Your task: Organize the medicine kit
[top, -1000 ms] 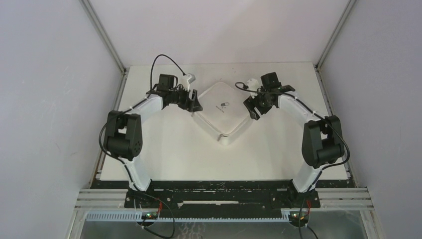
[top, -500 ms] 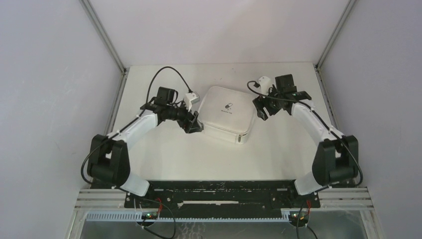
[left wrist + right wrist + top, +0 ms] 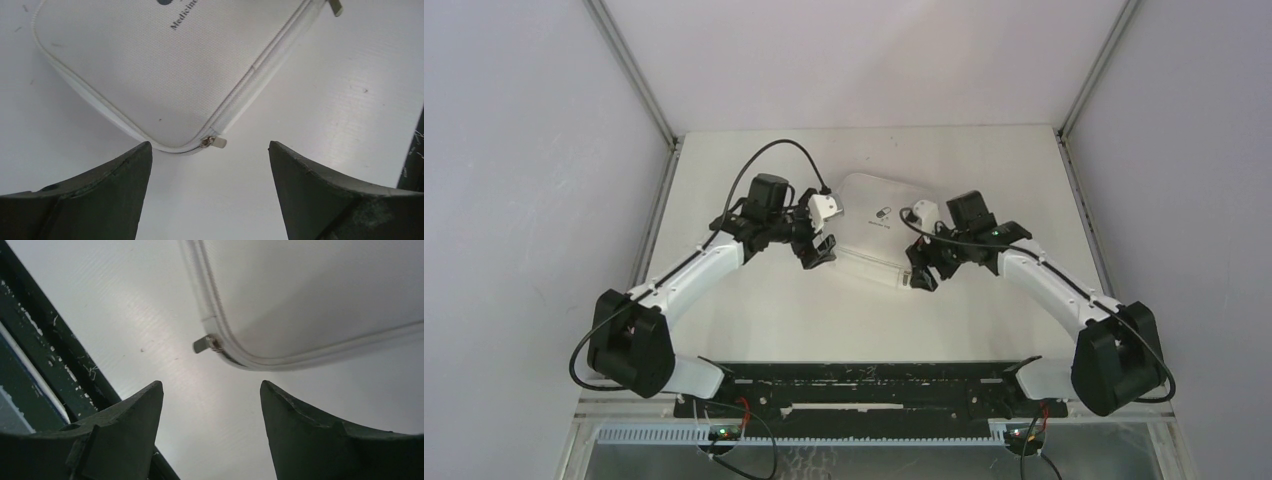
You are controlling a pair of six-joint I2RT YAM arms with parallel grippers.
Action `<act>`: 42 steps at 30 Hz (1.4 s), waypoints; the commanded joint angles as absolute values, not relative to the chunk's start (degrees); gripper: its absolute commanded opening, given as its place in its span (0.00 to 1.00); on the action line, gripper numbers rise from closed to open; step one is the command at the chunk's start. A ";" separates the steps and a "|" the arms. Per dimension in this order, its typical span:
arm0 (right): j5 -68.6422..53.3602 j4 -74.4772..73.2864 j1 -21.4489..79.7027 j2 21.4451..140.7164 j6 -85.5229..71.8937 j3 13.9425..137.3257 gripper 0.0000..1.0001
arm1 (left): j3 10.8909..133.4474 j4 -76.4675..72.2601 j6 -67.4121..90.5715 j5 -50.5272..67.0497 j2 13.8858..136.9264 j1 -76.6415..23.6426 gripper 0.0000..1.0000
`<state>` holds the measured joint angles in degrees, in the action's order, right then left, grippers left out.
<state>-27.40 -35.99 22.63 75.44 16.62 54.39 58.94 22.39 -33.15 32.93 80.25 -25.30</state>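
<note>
Kit (image 3: pixel 879 225) is lying shut and zipped, logo up, around the middle of the surface (image 3: pixel 754 300), slightly toward the far edge. Left claw (image 3: pixel 817 251) is standing wide open just off the kit's near-left corner, gripping nothing. Zip pull (image 3: pixel 214 142) is sitting at that corner, ahead of its fingers. Right claw (image 3: pixel 921 277) is standing open at the near-right corner, also empty. Second pull (image 3: pixel 204 344) is sticking out ahead of it, untouched.

There is one medicine kit (image 3: pixel 874 238) on one surface (image 3: pixel 754 300). The kit bears one pill logo (image 3: pixel 881 212), and two metal zip pulls (image 3: pixel 214 142) show on it in the left wrist view. Two arms (image 3: pixel 694 265) reach in, each with two fingers (image 3: pixel 100 195).
</note>
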 commanded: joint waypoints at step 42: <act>-9.25 -21.81 20.63 87.79 6.71 61.12 0.50 | 57.16 10.76 -33.73 24.51 80.21 -25.28 0.93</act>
